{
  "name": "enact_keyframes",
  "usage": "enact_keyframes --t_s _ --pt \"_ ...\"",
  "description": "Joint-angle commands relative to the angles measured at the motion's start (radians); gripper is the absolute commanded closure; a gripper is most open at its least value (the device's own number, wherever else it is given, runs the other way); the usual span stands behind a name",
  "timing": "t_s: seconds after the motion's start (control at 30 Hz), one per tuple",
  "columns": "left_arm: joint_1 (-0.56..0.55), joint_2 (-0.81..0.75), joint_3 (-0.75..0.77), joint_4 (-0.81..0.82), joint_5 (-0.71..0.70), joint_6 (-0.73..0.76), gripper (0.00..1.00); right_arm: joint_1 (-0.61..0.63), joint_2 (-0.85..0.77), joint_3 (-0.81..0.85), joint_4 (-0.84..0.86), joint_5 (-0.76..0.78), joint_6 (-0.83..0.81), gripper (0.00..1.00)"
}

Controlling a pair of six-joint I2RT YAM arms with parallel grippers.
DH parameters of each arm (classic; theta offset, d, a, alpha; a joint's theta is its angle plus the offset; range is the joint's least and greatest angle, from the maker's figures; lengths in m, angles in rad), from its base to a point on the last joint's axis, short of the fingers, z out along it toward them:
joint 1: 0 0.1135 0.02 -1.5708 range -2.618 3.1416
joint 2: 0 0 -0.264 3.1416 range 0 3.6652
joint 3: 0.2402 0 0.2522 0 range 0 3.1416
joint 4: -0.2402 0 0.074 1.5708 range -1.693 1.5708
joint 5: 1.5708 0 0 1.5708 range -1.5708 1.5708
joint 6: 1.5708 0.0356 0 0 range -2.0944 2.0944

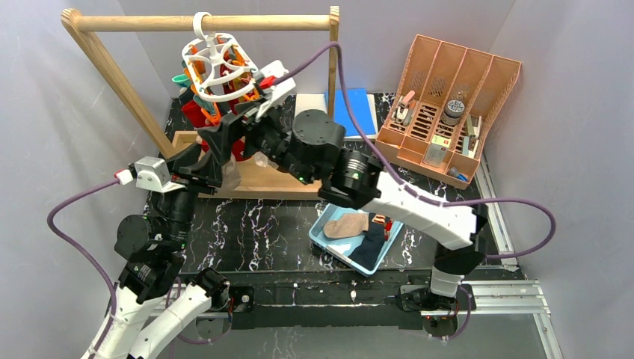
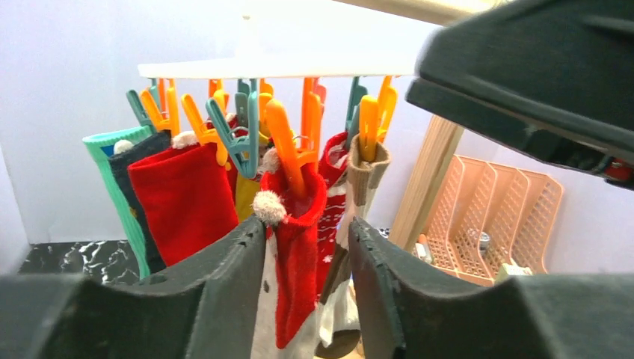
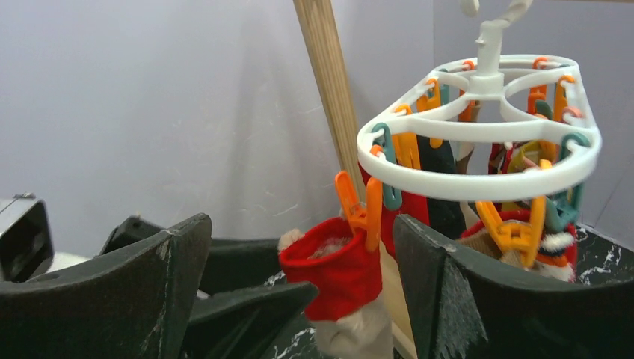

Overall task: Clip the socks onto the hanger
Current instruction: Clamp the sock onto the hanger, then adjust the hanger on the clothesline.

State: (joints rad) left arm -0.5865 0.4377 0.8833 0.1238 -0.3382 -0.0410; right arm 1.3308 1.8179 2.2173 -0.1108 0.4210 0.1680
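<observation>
left gripper [image 2: 306,243]: jaws apart around red sock [image 2: 297,273], maybe to steady it | right gripper [image 3: 299,232]: jaws wide around its orange clip [image 3: 359,206] | hanger [image 3: 478,183]: hooked on wooden rail [image 1: 149,23] so socks [image 2: 187,202] dangle | spare socks [image 1: 348,224]: blue tray [image 1: 320,238]

The left arm [image 1: 142,314] and right arm [image 1: 422,206] have white shells joined by round black joints. A purple cable [image 1: 523,209] loops along each to a white camera box [image 1: 155,173]. The left claw [image 2: 306,262] and right claw [image 3: 299,262] are matte black, with broad wedge-shaped fingers [image 3: 134,299].
</observation>
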Motion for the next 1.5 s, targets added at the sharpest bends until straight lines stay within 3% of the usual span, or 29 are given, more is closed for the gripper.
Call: enact_keyframes --t_s 0.0,0.17,0.2,0.47,0.67,0.77,0.9,1.17,1.23,1.37,1.47 --pt "-0.004 0.014 0.073 -0.058 0.074 0.026 0.49 0.005 -0.151 -0.116 0.014 -0.018 0.065 0.01" --pt "-0.004 0.013 0.106 -0.117 0.168 0.034 0.03 0.005 -0.339 -0.352 0.073 -0.016 0.107 0.01" --pt "-0.004 0.010 0.109 -0.146 0.183 0.032 0.02 0.005 -0.357 -0.375 0.078 -0.019 0.109 0.01" --pt "-0.004 0.003 0.100 -0.206 0.225 0.111 0.02 0.004 -0.461 -0.455 -0.017 -0.085 0.118 0.01" --pt "-0.004 -0.133 0.043 -0.309 0.141 0.065 0.01 0.005 -0.694 -0.812 0.125 0.060 0.161 0.01" --pt "-0.004 -0.238 0.011 -0.445 -0.021 0.064 0.02 0.005 -0.794 -0.945 0.123 0.166 0.197 0.01" --pt "-0.004 -0.357 0.012 -0.602 -0.189 -0.030 0.02 0.004 -0.836 -0.996 -0.008 0.261 0.214 0.01" --pt "-0.004 -0.403 0.010 -0.736 -0.220 -0.278 0.02 -0.013 -0.772 -1.018 -0.190 0.498 0.203 0.01" --pt "-0.004 -0.386 -0.001 -0.737 -0.185 -0.330 0.02 -0.073 -0.752 -1.031 -0.222 0.428 0.234 0.01" --pt "-0.004 -0.321 -0.033 -0.720 -0.147 -0.396 0.02 -0.339 -0.745 -1.094 -0.243 0.095 0.334 0.01" --pt "-0.004 -0.258 -0.038 -0.720 -0.133 -0.423 0.02 -0.450 -0.766 -1.172 -0.234 0.013 0.362 0.01"
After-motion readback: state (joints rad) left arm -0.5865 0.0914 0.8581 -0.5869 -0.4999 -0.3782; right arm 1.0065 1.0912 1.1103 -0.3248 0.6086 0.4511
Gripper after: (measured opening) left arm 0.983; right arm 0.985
